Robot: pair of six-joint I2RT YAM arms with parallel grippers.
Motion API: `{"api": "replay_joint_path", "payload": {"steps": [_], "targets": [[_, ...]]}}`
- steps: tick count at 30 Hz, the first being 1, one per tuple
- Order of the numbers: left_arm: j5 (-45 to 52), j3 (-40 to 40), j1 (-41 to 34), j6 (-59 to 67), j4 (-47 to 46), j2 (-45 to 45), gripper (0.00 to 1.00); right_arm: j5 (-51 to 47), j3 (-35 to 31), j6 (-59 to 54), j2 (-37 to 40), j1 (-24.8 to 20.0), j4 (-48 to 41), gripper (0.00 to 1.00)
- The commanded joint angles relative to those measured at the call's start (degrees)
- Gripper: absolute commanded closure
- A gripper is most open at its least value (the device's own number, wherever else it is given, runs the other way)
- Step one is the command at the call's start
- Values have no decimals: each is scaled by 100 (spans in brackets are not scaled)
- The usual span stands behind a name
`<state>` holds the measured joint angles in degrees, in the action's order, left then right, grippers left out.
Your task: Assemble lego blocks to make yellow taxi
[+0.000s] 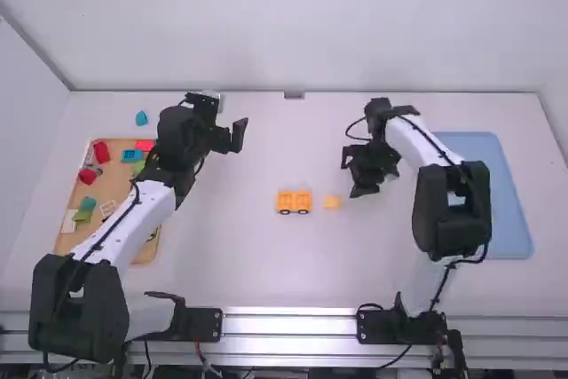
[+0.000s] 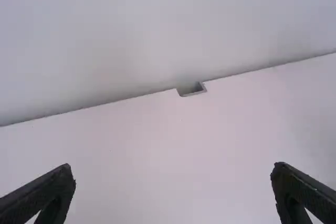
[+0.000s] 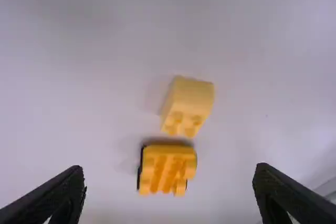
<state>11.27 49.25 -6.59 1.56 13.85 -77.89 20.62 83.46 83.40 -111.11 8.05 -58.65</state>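
Observation:
In the high view, an orange-yellow wheeled car base [image 1: 295, 201] sits mid-table with a small pale yellow block [image 1: 332, 202] just right of it, a gap between them. My right gripper [image 1: 351, 175] is above the table, beyond and right of the block, open with nothing held. The right wrist view has the studded block [image 3: 191, 98] and the car base [image 3: 168, 167] ahead of my open right gripper [image 3: 169, 170]. Farther back on the left, my left gripper [image 1: 227, 118] stands open, away from both pieces; its own wrist view has the empty left gripper [image 2: 173, 169] over bare table.
A wooden tray [image 1: 115, 185] at the left holds red, blue, green and white pieces, partly behind the left arm. A loose blue piece [image 1: 141, 118] lies beyond it. At the right, a blue tray [image 1: 508, 193] sits partly behind the right arm. A wall borders the table's back edge.

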Motion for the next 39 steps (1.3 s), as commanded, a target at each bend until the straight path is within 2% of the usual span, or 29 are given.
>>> {"api": "replay_joint_path", "payload": {"steps": [1,2,3,8,13,14,16,18,21,22,24,26,28,29,31,34,39], "targets": [[-20,94,-17,81,-20,31,1,70,503,-920,251,-146,-254,13],[-22,94,-15,81,-37,31,1,35,636,-1211,260,-179,-337,13],[-20,94,-15,83,-83,31,1,-33,813,-1700,260,-214,-426,1],[-28,94,-15,81,-380,31,1,-1174,1078,-4428,260,-278,-286,2],[-205,94,31,90,-522,31,1,-2542,981,-5637,258,-284,299,2],[-396,94,50,81,-649,31,1,-3018,977,-6081,258,-315,490,2],[-487,94,52,83,-824,31,1,-3331,977,-6592,258,-367,1108,2],[-468,94,26,83,-938,31,1,-2896,977,-7064,258,-356,1408,2],[-468,94,31,83,-1088,31,1,-1049,977,-8948,258,-352,1711,2],[-448,94,31,83,-1154,31,1,-42,977,-9919,258,-352,1705,2],[-310,94,-11,87,-1222,31,1,1443,977,-11610,258,-350,1338,2],[-39,94,-11,111,-1241,31,1,2188,977,-12826,258,-352,874,2],[673,94,-11,734,-1283,31,1,2973,870,-14769,258,-372,68,2],[793,94,-11,852,-1298,31,1,3058,850,-14992,258,-385,-22,2],[1777,94,-11,1862,-1443,4,1,3591,570,-16244,258,-520,-426,2],[2551,94,-11,2702,-1582,-94,1,3963,131,-16775,258,-640,-219,2],[3405,94,-13,3908,-1812,-450,1,3985,-590,-16679,258,-739,664,2]]}}
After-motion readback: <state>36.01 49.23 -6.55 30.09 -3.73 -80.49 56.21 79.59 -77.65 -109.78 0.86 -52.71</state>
